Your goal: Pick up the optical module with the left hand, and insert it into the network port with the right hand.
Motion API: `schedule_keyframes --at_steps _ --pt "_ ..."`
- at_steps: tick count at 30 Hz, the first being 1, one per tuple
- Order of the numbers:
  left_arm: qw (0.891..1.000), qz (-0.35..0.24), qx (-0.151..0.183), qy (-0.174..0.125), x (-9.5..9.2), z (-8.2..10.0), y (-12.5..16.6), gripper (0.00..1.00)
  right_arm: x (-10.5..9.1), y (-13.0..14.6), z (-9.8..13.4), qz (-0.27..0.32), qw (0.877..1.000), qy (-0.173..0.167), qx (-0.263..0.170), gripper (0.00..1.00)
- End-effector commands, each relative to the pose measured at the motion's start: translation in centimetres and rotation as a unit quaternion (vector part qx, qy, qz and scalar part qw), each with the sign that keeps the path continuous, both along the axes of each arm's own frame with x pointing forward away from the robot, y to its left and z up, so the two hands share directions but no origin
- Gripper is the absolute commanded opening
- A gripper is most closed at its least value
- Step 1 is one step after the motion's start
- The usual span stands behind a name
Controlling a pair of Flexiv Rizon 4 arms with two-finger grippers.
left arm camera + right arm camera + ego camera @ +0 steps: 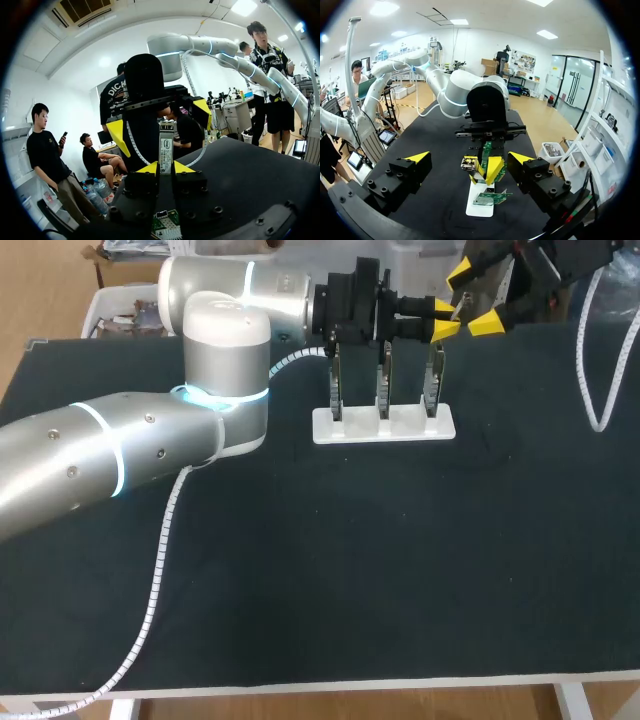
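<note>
The left pincer (pixel 166 168) gripped a module (pixel 166 129) bearing a white printed label (pixel 166 148), just ahead of the released right pincer (pixel 470 157).

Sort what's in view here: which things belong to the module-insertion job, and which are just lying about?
Job in hand:
- optical module, clamped in the left gripper
- right gripper, open, close by
- three circuit boards upright in the white stand

Lying about:
- white spiral cable at the black table's right side
</note>
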State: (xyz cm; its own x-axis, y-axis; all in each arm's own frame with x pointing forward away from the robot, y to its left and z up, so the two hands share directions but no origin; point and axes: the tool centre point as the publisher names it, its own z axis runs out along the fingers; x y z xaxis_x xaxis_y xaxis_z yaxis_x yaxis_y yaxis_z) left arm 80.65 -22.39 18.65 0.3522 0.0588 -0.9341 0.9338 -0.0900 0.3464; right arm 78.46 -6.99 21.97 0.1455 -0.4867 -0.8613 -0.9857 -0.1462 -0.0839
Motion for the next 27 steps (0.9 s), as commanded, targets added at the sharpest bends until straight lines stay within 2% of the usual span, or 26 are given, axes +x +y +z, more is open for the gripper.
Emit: schedule_keyframes --at_steps 1,2,4,5,7,10,27 --pt "1.0 -0.002 0.0 0.0 0.24 -0.04 -0.11 0.0 0.11 0.0 -0.01 0.001 1.0 0.0 0.0 1.0" --pt "1.0 -0.002 0.0 0.0 0.24 -0.04 -0.11 0.0 0.11 0.0 -0.01 0.001 1.0 0.0 0.0 1.0" --pt "1.0 -0.002 0.0 0.0 0.24 -0.04 -0.11 0.0 0.11 0.0 -0.01 0.001 1.0 0.0 0.0 0.69" --pt "1.0 -0.002 0.0 0.0 0.24 -0.04 -0.11 0.0 0.11 0.0 -0.01 0.001 1.0 0.0 0.0 0.49" --pt "1.0 -0.002 0.0 0.0 0.24 -0.04 -0.11 0.0 0.11 0.0 -0.01 0.001 1.0 0.0 0.0 0.36" --pt "1.0 -0.002 0.0 0.0 0.24 -0.04 -0.11 0.0 0.11 0.0 -0.01 0.001 1.0 0.0 0.0 0.0" --pt "1.0 -0.002 0.0 0.0 0.24 -0.04 -0.11 0.0 0.11 0.0 -0.01 0.001 1.0 0.0 0.0 0.0"
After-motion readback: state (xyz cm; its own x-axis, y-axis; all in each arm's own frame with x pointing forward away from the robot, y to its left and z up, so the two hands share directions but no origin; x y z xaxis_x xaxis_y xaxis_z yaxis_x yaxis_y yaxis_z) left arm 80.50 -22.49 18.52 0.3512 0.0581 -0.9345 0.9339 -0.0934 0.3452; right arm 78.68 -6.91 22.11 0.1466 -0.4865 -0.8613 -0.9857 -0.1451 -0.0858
